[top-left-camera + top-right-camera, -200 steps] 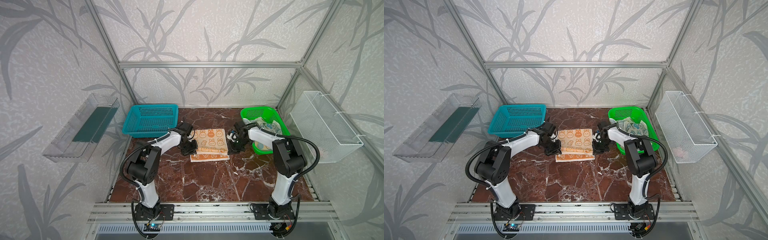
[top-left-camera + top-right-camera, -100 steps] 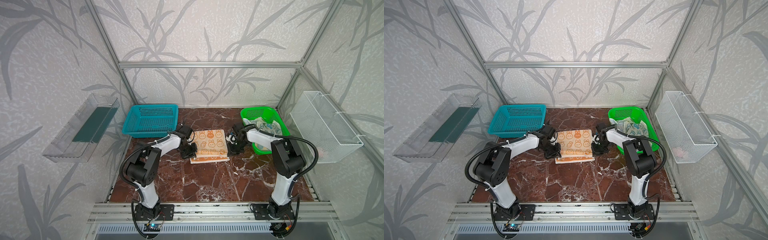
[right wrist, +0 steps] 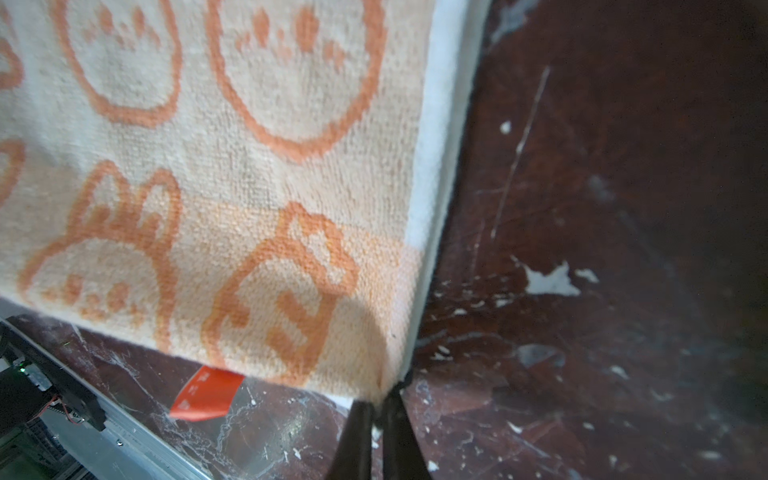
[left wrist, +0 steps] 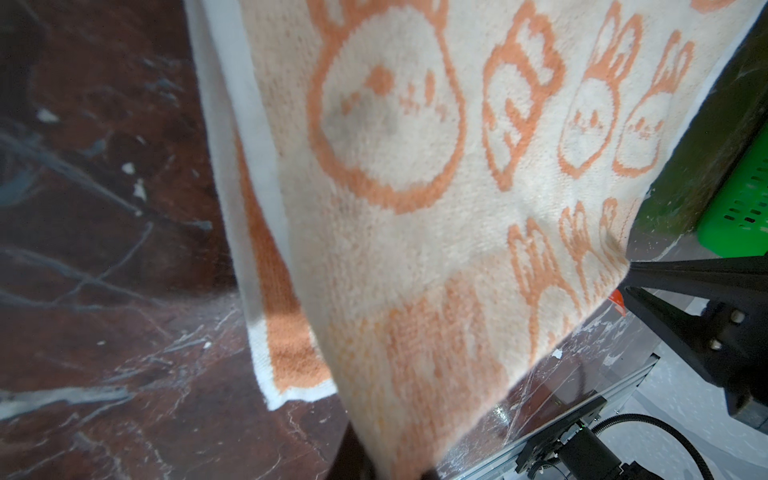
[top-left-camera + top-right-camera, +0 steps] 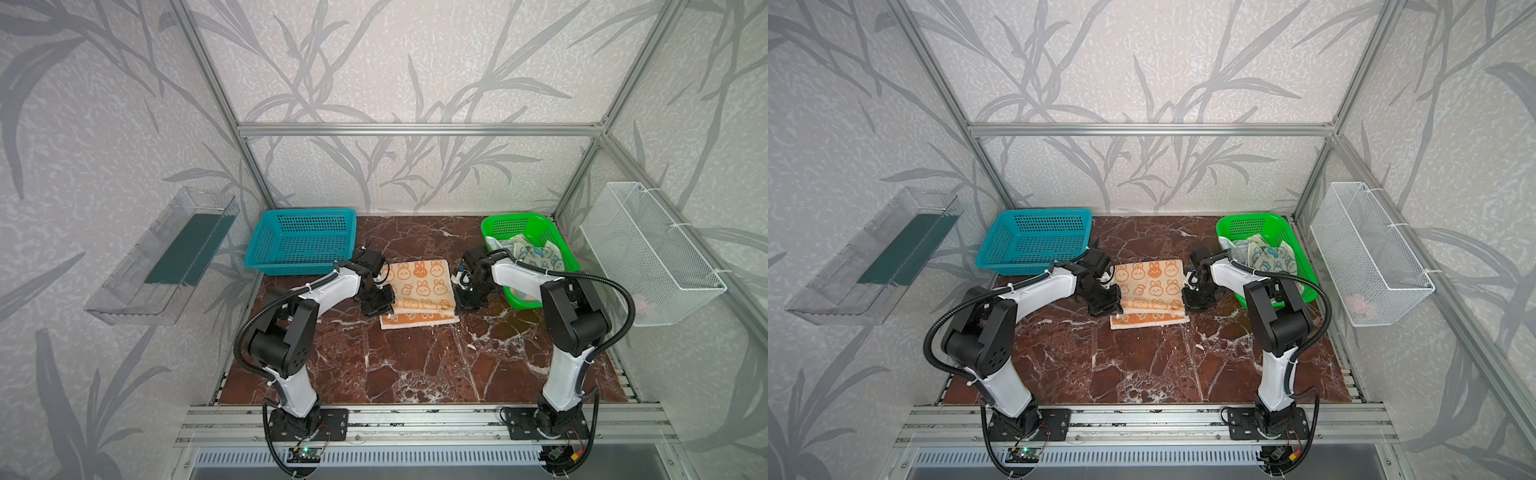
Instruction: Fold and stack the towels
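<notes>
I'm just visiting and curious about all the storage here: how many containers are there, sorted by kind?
Perforated plastic baskets: 2, the teal basket and the green basket
White wire basket: 1
Clear plastic bin: 1
Total: 4

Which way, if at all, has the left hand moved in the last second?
Yes. The left hand has shifted slightly toward the front, away from the blue basket, beside the towel.

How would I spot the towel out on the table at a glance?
Find the reddish marble table. Between the blue basket and the green basket at its back lies the peach towel. Unlike the cream-and-blue towels in the green basket, it carries orange bunnies.
</notes>
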